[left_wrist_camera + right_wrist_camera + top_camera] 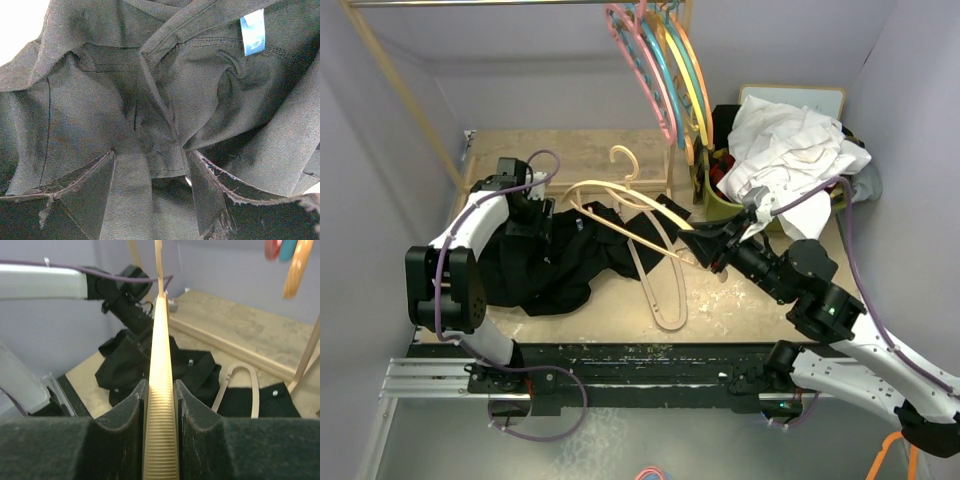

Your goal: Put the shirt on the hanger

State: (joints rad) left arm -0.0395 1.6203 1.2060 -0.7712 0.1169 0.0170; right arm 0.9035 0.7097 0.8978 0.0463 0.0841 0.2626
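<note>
one black shirt (555, 262), two cream hangers (620, 215)
</note>
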